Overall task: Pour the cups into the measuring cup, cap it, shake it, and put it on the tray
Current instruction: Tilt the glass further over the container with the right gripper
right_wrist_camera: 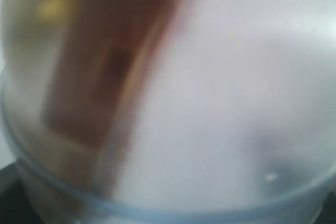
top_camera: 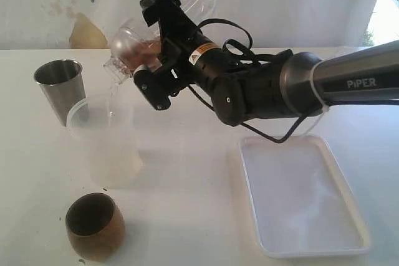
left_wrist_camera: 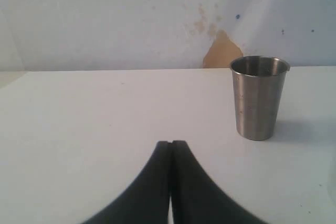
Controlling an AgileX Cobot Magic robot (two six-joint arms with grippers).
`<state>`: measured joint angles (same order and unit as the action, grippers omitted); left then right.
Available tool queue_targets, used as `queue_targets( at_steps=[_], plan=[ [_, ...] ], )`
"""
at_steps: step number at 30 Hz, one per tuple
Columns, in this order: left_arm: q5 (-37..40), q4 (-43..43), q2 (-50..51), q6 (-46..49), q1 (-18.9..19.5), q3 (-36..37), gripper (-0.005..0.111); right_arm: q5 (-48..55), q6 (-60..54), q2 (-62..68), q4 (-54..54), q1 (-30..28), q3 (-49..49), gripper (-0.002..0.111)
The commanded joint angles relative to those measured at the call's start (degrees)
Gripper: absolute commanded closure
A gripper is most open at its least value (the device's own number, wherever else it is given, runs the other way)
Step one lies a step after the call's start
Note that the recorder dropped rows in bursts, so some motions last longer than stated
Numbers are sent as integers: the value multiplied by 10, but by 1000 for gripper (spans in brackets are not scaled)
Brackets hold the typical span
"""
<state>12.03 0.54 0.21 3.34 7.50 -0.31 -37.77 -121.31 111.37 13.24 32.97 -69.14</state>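
Note:
My right gripper (top_camera: 159, 45) is shut on the measuring cup (top_camera: 187, 1), which it holds in the air tipped on its side. The cap (top_camera: 117, 59) is on the cup and points down-left, with brown contents (top_camera: 136, 51) gathered against it. In the right wrist view the measuring cup (right_wrist_camera: 220, 103) fills the blurred frame, brown contents (right_wrist_camera: 100, 77) at one side, and the fingers are hidden. Below stand the frosted cup (top_camera: 103, 141), the steel tumbler (top_camera: 59, 85) and the wooden cup (top_camera: 93, 225). My left gripper (left_wrist_camera: 170, 144) is shut on nothing, near the steel tumbler (left_wrist_camera: 259, 97).
The white tray (top_camera: 299, 197) lies at the front right under the right arm's forearm, with nothing on it. A white wall with a tan patch (top_camera: 86, 32) closes the back of the table.

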Motion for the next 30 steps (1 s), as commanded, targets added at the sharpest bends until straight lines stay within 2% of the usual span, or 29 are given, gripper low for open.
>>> queue_targets(
  at_steps=[1,10,20,30],
  plan=[
    [-5,-1,-2,0,-2,3,107,-31,-8,-5,-18,-4,-8,108],
    [-5,-1,-2,0,-2,3,107,-50,-8,-5,-30,-4,-8,108],
    [-5,-1,-2,0,-2,3,107,-53,-8,-5,-104,-4,-8,108],
    [-5,-1,-2,0,-2,3,107,-73,-8,-5,-109,-4,-11,108]
  ],
)
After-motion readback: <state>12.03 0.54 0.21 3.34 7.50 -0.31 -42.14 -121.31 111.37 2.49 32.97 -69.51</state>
